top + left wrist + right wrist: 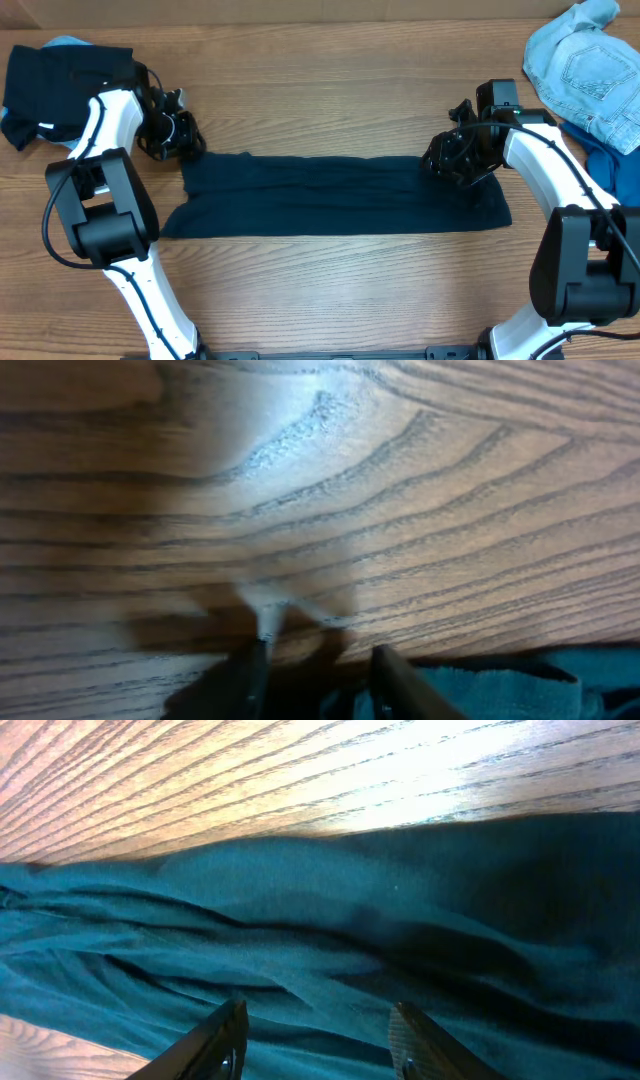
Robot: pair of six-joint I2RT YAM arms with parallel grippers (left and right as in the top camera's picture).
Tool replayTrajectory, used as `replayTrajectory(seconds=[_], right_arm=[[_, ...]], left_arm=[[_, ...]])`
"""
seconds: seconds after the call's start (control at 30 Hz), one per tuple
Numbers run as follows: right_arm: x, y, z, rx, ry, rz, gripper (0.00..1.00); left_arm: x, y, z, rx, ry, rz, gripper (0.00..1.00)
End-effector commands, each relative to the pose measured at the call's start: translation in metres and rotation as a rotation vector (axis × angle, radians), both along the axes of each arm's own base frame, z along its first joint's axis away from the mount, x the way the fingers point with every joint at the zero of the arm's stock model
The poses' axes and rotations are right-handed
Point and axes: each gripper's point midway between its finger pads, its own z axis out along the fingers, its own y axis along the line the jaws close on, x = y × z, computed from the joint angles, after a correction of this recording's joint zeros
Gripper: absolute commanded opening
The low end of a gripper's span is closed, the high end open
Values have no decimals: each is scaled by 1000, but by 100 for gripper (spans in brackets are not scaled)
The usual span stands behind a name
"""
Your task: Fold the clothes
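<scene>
Navy shirt (330,195) lay in a long folded strip across mid-table (330,80). Left gripper (188,146) sat low at the strip's left end, fingers narrowly apart; couldn't tell whether cloth was caught. Right gripper (447,166) hung over the right end, fingers spread, pinching nothing.

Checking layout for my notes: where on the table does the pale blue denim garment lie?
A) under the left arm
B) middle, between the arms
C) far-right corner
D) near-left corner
C: the pale blue denim garment lies crumpled at the wooden table's far-right corner, while a long dark navy fabric strip fills the middle.
</scene>
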Motion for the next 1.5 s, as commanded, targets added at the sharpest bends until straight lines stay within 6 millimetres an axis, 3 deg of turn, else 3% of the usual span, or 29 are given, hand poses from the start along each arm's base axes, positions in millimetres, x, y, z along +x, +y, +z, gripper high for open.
replayTrajectory(seconds=[0.0, 0.2, 0.43, 0.57, 0.9, 0.97, 1.07, 1.3, 1.47], right_arm=[[3, 0, 5, -2, -21, 2, 50], [3, 0, 5, -2, -21, 2, 50], [2, 0, 5, -2, -20, 2, 49], [2, 0, 5, -2, -18, 2, 49], [2, 0, 5, -2, -18, 2, 49], [2, 0, 5, -2, -18, 2, 49], [2, 0, 5, -2, -18, 2, 50], [2, 0, 5, -2, -17, 1, 49], [2, 0, 5, -2, -17, 1, 49]], left_arm=[[-4, -8, -8, -1, 20, -14, 25], [-8, -8, -8, -6, 40, -11, 4], [-9, -3, 0, -17, 41, 23, 4], [-7, -2, 24, -43, 9, 24, 4], [-21, -12, 107, -48, -109, -74, 4], [-26, -15, 122, -46, -127, -84, 4], [-41, -22, 129, -56, -90, -99, 4], [-82, -38, 127, -90, 81, -134, 4], [-108, -34, 126, -47, 200, -141, 4]])
